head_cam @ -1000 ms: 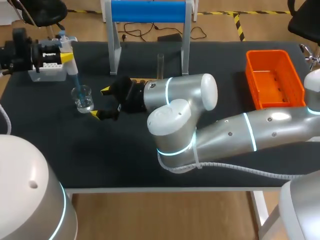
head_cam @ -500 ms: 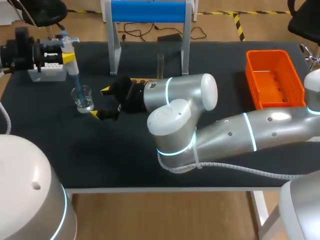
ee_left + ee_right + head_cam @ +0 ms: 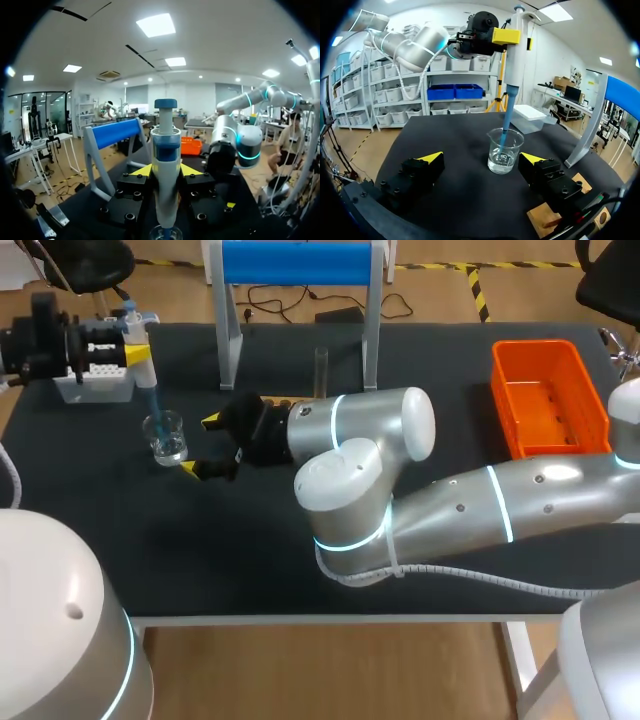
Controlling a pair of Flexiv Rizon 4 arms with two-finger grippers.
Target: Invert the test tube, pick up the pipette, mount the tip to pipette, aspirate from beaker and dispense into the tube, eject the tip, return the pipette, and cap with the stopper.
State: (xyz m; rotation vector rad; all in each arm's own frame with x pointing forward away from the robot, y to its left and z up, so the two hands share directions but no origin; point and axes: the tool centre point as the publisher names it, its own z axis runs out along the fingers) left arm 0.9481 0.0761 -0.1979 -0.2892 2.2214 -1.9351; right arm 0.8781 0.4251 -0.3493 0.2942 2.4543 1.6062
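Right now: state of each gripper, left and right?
Left gripper: shut on the white pipette with blue tip, which dips into the clear glass beaker.
Right gripper: open, holding nothing.

Pipette (image 3: pixel 514 55) dips into beaker (image 3: pixel 505 151) (clear liquid inside); right hand (image 3: pixel 482 158) spread wide.

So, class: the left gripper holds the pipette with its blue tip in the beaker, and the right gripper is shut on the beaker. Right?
No: the right gripper is open, the beaker standing ahead of its fingers, as the right wrist view shows. The left gripper does hold the pipette, blue tip in the beaker.
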